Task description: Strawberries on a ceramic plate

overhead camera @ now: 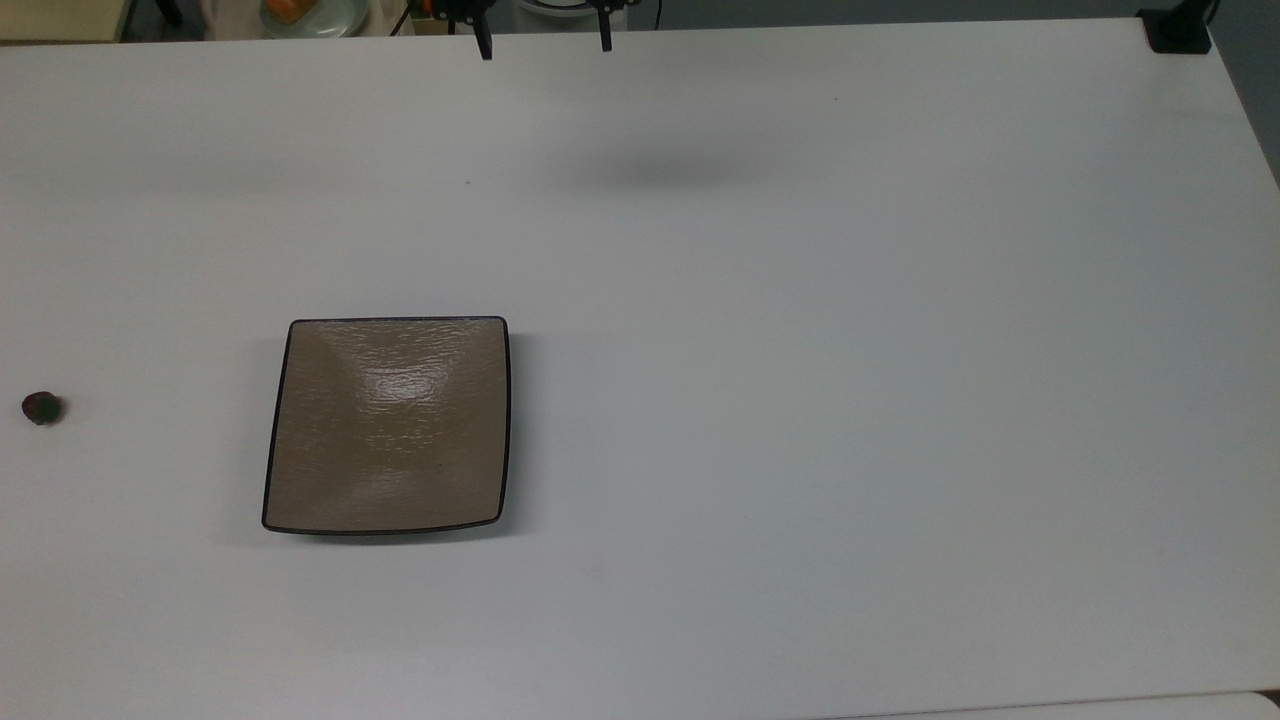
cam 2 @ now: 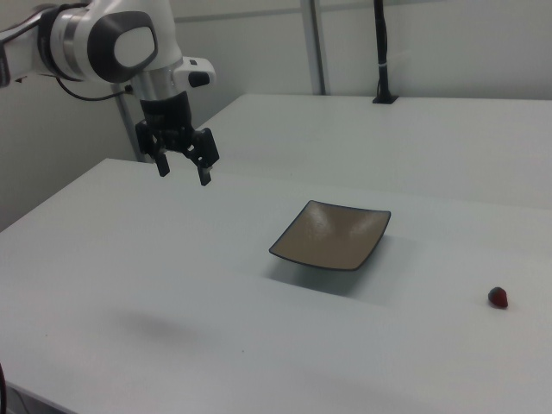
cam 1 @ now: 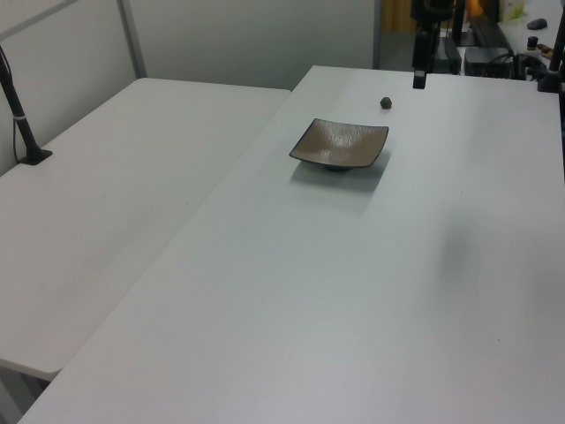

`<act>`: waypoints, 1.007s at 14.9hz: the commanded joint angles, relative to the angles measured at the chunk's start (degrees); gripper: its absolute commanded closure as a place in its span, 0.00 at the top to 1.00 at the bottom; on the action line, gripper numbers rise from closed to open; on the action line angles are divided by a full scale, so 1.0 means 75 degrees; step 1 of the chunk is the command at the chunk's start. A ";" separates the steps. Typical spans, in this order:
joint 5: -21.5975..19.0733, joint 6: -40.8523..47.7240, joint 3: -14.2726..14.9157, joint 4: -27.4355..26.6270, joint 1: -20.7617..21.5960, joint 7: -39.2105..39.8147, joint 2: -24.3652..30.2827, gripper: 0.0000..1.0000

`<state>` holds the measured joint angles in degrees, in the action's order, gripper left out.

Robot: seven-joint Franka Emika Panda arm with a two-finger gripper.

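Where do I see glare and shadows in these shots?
Top view: glare streaks across the ceramic plate; a soft shadow smudges the table near its far edge. Right view: the open gripper hangs above a faint shadow patch; the strawberry looks dim.

Glossy white arm with grey joint cap, black cable, black hand — two slim black fingers
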<state>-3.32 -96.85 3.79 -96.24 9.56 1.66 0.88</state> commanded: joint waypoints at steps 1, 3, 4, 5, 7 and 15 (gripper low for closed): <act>-0.0038 -0.0164 0.0033 -0.0024 -0.0044 -0.0010 0.0070 1.00; -0.0061 -0.0153 0.0033 -0.0024 -0.0092 -0.0011 0.0081 1.00; -0.0050 -0.0153 0.0033 -0.0024 -0.0092 -0.0011 0.0081 1.00; -0.0061 -0.0164 0.0033 -0.0012 -0.0092 0.0001 0.0081 1.00; -0.0062 -0.0153 0.0033 0.0011 -0.0150 0.0013 0.0081 1.00; -0.0097 -0.0153 0.0021 0.0046 -0.0828 0.2339 0.0058 1.00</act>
<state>-3.32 -97.04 3.90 -95.28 5.81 9.14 0.85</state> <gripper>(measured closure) 0.000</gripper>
